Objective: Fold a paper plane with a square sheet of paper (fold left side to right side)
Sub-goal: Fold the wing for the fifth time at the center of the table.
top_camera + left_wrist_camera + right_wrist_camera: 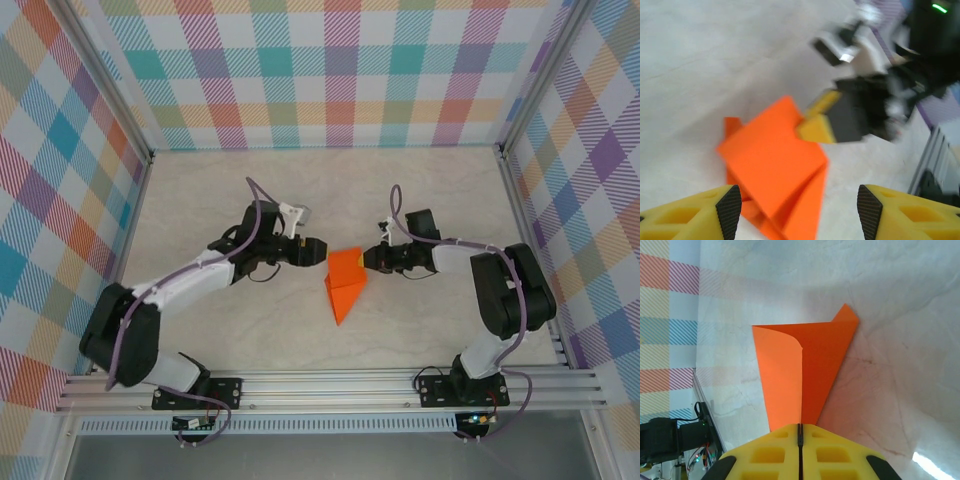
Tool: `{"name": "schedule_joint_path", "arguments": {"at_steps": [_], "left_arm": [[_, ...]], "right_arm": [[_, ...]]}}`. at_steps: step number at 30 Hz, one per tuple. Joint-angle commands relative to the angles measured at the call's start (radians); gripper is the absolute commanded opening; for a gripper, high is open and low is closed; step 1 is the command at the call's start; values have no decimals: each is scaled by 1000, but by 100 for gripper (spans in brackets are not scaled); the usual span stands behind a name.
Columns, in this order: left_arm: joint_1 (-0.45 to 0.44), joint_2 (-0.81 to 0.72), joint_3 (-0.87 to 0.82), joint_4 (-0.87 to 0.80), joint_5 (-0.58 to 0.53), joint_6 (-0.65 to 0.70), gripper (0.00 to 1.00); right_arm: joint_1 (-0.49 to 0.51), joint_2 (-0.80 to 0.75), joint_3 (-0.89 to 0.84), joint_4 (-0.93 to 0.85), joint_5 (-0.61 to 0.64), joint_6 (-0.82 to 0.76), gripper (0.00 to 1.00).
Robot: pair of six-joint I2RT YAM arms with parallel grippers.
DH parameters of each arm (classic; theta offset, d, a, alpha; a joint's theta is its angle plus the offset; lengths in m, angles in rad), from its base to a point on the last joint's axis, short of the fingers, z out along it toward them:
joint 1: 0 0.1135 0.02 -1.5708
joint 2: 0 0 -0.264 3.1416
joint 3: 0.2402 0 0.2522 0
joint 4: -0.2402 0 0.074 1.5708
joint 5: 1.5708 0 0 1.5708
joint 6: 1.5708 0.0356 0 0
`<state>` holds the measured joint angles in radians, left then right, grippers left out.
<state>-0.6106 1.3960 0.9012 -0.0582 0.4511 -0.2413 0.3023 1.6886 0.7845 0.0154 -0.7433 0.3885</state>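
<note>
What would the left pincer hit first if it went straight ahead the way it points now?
Most likely the folded bright orange paper sheet just ahead of the left pincer; the right pincer grips its far edge beyond.

Orange paper (820, 355) pinched in closed jaws — flap curling.

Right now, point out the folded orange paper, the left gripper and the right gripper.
folded orange paper (346, 285), top external view, middle of its upper face.
left gripper (795, 207), left wrist view, midway between its open fingertips.
right gripper (800, 429), right wrist view, seam of its shut fingertips.
</note>
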Motion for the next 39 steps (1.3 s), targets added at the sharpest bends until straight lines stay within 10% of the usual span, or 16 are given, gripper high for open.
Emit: {"name": "schedule_joint_path", "arguments": {"at_steps": [1,15,39], "left_arm": [[-163,-44,3,-210,-202,83,64],[-512,138,59,-269,-534,-34,69],[-572,424,210,-359,-749,-93,51]], "right_arm": [[18,-4,33,-113,61,51,8],[90,-12,102,-259,171,165,8],[132,15,162,-339,214,197,8]]}}
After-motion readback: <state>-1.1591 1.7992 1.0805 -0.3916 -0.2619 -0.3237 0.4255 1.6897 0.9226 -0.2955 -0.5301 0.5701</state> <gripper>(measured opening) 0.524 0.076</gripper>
